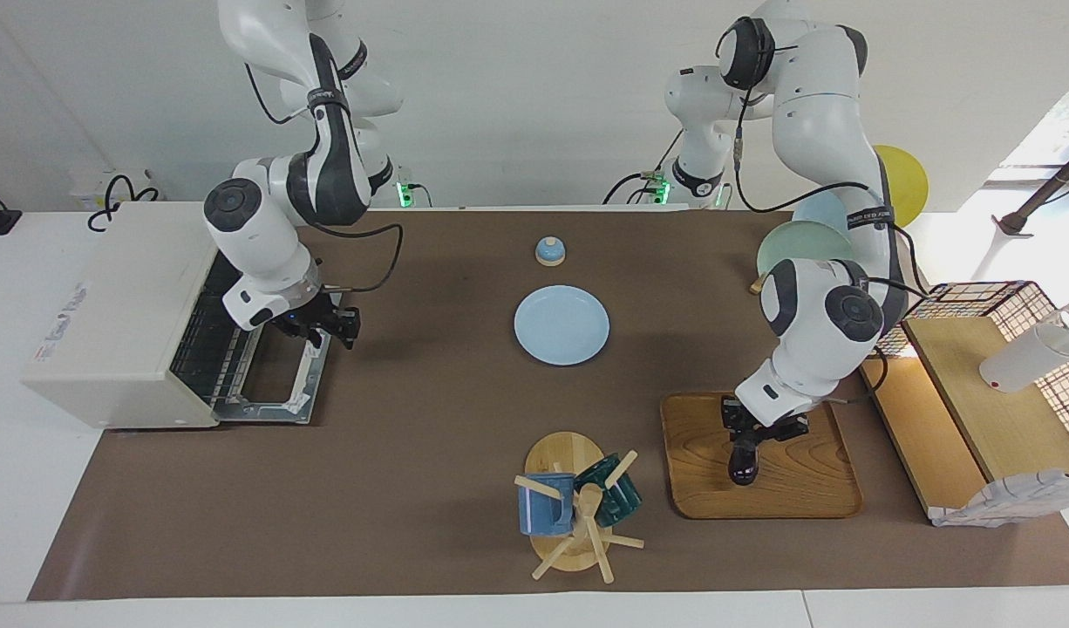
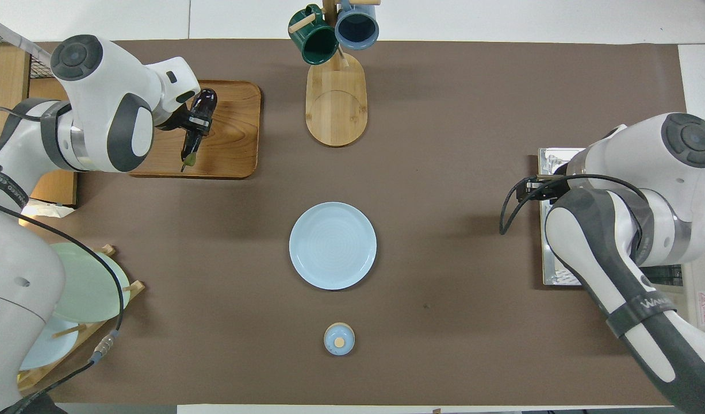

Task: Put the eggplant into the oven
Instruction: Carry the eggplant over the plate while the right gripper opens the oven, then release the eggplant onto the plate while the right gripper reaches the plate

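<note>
The eggplant is dark and glossy and lies along the wooden tray at the left arm's end of the table. My left gripper is shut on its middle; I cannot tell whether it is lifted off the wood. The off-white oven stands at the right arm's end with its door folded down flat, the wire rack showing inside. My right gripper hangs open just over the door's handle edge, holding nothing.
A light blue plate lies mid-table, with a small blue knobbed lid nearer the robots. A mug tree with a blue and a green mug stands beside the tray. A plate rack and a wire basket shelf flank the left arm.
</note>
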Robot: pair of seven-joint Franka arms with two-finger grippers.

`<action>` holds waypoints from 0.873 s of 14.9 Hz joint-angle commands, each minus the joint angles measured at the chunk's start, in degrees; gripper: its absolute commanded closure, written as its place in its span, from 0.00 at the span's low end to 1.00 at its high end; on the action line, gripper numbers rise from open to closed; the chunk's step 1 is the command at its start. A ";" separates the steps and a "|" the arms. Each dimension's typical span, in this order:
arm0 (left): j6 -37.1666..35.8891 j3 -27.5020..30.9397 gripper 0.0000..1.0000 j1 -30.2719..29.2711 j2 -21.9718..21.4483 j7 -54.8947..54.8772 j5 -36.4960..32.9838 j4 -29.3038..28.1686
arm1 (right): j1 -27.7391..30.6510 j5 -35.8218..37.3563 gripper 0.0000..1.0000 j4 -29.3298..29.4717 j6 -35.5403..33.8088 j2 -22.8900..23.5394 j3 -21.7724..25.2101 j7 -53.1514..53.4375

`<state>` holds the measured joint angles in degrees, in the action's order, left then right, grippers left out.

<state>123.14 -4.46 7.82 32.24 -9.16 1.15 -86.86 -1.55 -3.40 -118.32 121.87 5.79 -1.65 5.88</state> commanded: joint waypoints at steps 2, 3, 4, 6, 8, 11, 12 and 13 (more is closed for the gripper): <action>-9.73 0.59 1.00 3.95 -7.96 6.59 0.25 -0.94 | 0.05 -1.70 0.00 3.27 -6.28 -0.52 0.15 -0.79; -12.37 0.50 1.00 5.17 -9.81 7.39 0.34 -1.55 | 0.40 -1.70 0.00 2.66 -6.64 -0.60 0.24 -0.79; -14.48 0.50 1.00 7.10 -11.05 9.66 1.04 -1.82 | 0.49 -1.70 0.00 2.40 -6.82 -0.78 0.33 -0.70; -15.56 0.50 1.00 11.32 -12.99 18.16 2.62 -4.79 | 0.84 -1.70 0.00 2.39 -7.17 -0.96 0.33 -0.87; -13.99 0.50 1.00 16.58 -15.36 23.28 3.15 -9.70 | 0.67 -1.18 0.00 2.48 -6.65 -0.87 0.33 -1.92; -0.16 0.50 1.00 22.13 -20.45 34.18 7.01 -23.74 | 0.32 -1.00 0.00 7.56 -12.76 -1.74 0.33 -5.01; 5.48 0.50 1.00 23.80 -21.51 34.99 7.54 -28.23 | 0.58 -0.91 0.00 9.58 -16.01 -2.62 0.33 -4.92; 7.79 0.50 1.00 24.51 -21.96 35.34 7.55 -30.89 | 0.58 -0.74 0.00 10.47 -18.48 -3.67 0.41 -5.00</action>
<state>123.24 -5.11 30.44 15.74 24.49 7.00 -106.61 -1.42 -3.45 -110.96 108.96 4.45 -1.21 2.53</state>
